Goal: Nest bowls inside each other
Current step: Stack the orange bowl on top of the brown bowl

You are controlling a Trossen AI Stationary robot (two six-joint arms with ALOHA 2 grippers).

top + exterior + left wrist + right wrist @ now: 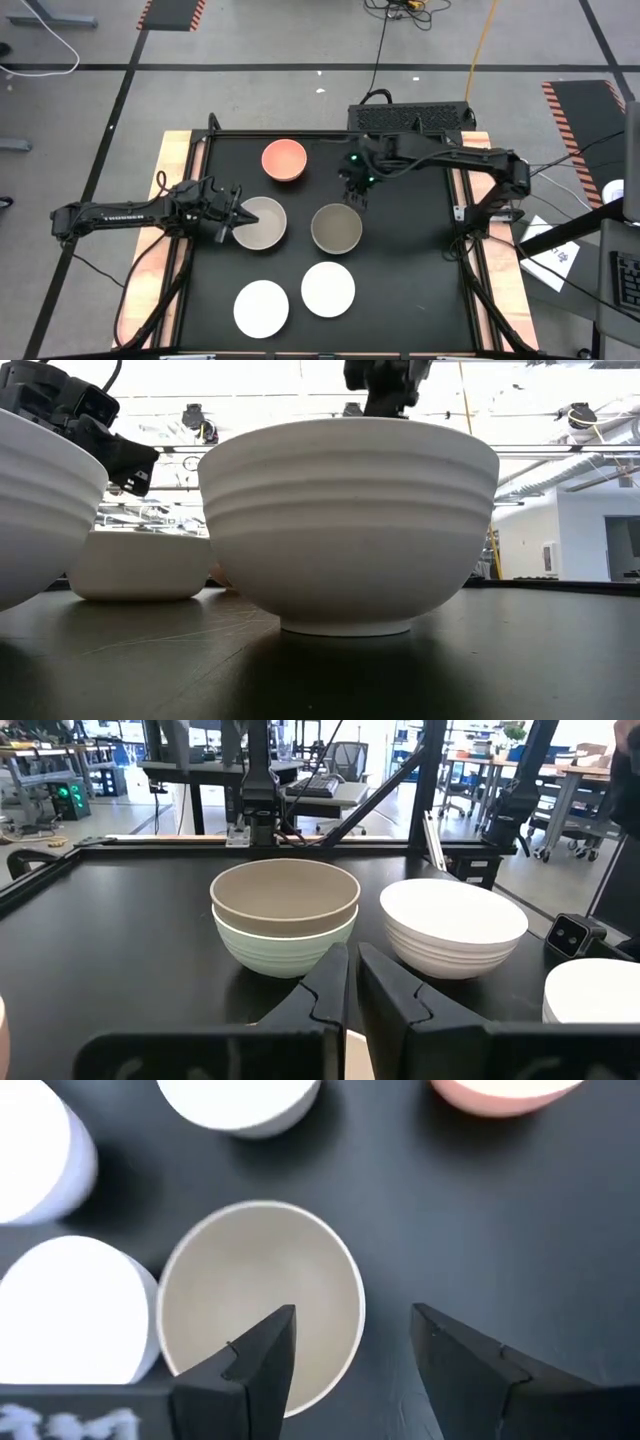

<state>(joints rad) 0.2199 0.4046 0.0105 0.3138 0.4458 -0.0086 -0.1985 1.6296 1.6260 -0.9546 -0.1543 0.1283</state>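
Two white bowls sit side by side at the near edge of the black bench, one on the left and one on the right. Behind them stand two more bowls. At left is a beige-grey bowl, with the left pincer at its rim, fingers together and holding nothing. At right, an olive-grey bowl rests nested inside a mint green bowl, whose pale rim shows just below it in the left wrist view. The right pincer hangs above the far rim of this pair, fingers spread apart and empty. Farthest back, a salmon-orange bowl stands alone.
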